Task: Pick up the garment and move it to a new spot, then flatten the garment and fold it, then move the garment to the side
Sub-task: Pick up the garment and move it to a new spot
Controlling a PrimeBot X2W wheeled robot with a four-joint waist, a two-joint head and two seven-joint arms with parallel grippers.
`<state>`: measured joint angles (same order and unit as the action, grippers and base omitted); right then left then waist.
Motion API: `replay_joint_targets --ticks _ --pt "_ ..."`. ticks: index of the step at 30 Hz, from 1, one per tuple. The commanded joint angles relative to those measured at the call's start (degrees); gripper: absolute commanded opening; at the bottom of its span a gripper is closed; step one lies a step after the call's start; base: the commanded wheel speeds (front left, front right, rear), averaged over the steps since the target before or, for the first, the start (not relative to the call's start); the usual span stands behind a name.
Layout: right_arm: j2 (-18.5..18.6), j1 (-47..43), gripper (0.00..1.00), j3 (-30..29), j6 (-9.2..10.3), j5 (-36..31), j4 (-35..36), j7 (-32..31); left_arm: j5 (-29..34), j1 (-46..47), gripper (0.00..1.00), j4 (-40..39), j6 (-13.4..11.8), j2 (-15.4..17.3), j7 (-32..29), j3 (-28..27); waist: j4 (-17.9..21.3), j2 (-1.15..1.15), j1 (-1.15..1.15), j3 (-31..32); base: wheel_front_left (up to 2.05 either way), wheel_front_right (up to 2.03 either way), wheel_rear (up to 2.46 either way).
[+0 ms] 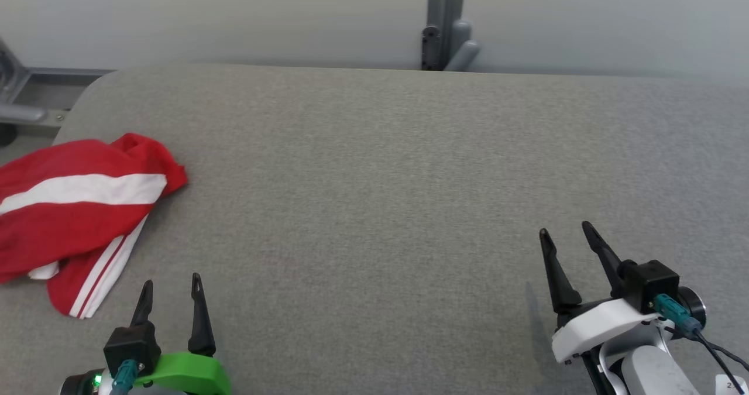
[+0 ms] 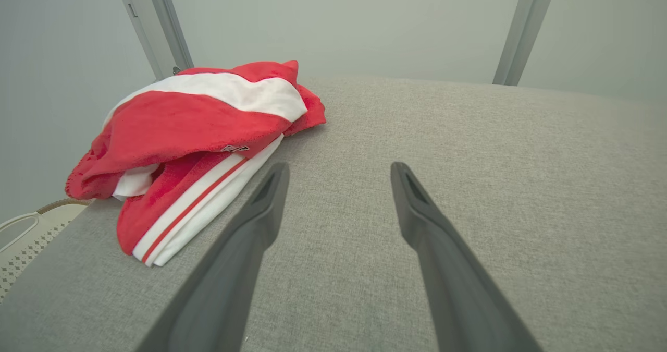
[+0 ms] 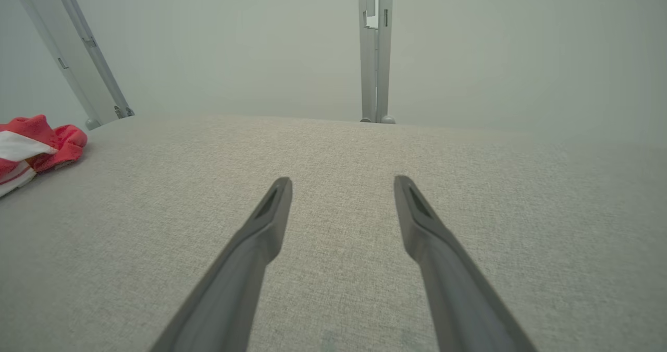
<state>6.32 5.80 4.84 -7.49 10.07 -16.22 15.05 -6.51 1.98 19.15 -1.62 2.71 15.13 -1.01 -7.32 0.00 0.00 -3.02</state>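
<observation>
Red-white garment [image 1: 76, 208] bunched at desk [image 1: 380, 178] left edge, partly cut off by frame, small logo unreadable. Left gripper [image 1: 171, 280], right gripper [image 1: 565, 227]: fingers spread, nothing held.

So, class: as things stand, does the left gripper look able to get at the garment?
Probably yes. The left gripper is open and empty, the garment lies bunched just ahead to its left on the table, and nothing stands between them.
</observation>
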Motion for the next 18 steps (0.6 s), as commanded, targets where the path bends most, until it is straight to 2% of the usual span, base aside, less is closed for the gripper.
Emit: replay_joint_targets --ticks 1,5,9,13,18 --pt "0.39 0.97 1.00 0.89 0.00 0.15 -0.35 0.19 -0.30 0.24 1.00 0.33 -0.34 0.33 0.04 -0.22 -7.58 0.00 0.00 -1.73 0.00 0.00 0.00" --pt "0.33 2.53 1.00 3.37 0.01 1.12 -2.07 0.19 -1.39 -0.39 1.00 1.23 -0.98 0.29 0.04 -0.25 -13.26 0.00 0.00 -2.32 0.00 0.00 0.00" --pt "0.02 4.36 1.00 6.10 0.01 1.25 -5.08 0.19 -2.02 -1.22 1.00 1.65 -1.40 0.29 0.04 -0.47 -17.28 0.00 0.00 -2.16 0.00 0.00 0.00" --pt "0.22 5.55 1.00 9.51 0.01 0.54 -7.39 0.19 -1.90 -1.72 1.00 2.20 -1.24 0.28 0.04 -1.42 -19.70 0.00 0.00 -1.48 0.00 0.00 0.00" --pt "0.67 5.33 1.00 10.96 0.01 -0.49 -7.98 0.19 -2.57 -2.02 1.00 2.44 -1.05 0.29 0.04 -1.30 -21.26 0.00 0.00 -1.21 0.00 0.00 0.00"
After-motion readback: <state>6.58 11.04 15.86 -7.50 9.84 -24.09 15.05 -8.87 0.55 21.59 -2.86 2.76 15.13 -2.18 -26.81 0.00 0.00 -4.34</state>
